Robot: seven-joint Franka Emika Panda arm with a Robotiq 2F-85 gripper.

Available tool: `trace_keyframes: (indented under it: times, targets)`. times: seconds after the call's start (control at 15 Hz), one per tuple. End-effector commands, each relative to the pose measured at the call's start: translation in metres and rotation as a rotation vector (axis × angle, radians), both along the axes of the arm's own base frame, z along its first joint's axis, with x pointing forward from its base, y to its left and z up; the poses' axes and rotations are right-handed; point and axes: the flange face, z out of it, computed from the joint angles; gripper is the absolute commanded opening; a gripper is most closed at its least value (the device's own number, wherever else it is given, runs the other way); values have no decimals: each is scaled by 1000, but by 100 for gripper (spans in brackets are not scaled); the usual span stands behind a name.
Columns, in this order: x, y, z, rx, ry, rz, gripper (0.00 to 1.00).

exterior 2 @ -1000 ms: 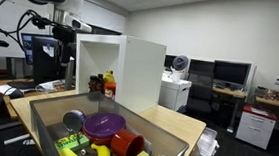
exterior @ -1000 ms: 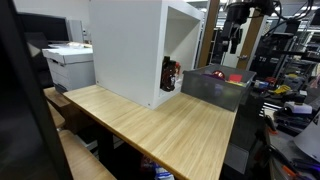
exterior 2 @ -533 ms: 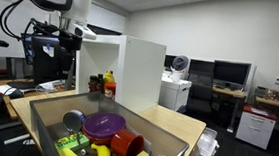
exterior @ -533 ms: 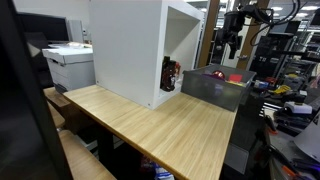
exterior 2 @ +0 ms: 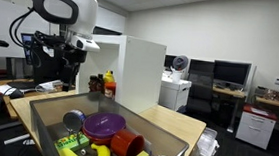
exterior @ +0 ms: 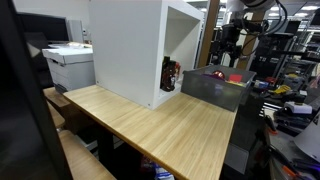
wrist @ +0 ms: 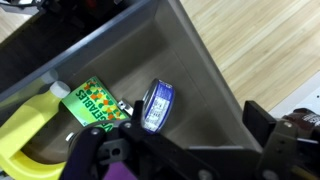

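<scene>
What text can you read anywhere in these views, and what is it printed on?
"ETABLES": dark letters on the green pack lying in the grey bin, wrist view; any letters before these are unclear.
Blue and white can beside it: print too blurred to read.
Bottles in the white cabinet: labels too small to read.
No other readable text in any view.

White, rounded arm [exterior 2: 70, 4] with dark joints, black cables, black claw [exterior: 228, 46].
</scene>
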Motion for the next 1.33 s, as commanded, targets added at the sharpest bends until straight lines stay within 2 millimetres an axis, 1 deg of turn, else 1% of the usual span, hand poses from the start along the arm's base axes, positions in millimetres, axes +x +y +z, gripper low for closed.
trace_keyframes:
  times: [0.0, 0.27, 0.6, 0.73, 1.27]
  targets:
    - [2, -10, -14, -21, 2, -75, 100]
    - [0, -21, -29, -45, 29, -113, 100]
    - [-7, -36, -54, -53, 88, -167, 100]
    - [-8, -40, -61, -56, 102, -184, 100]
    - [-5, -42, -86, -87, 152, -201, 100]
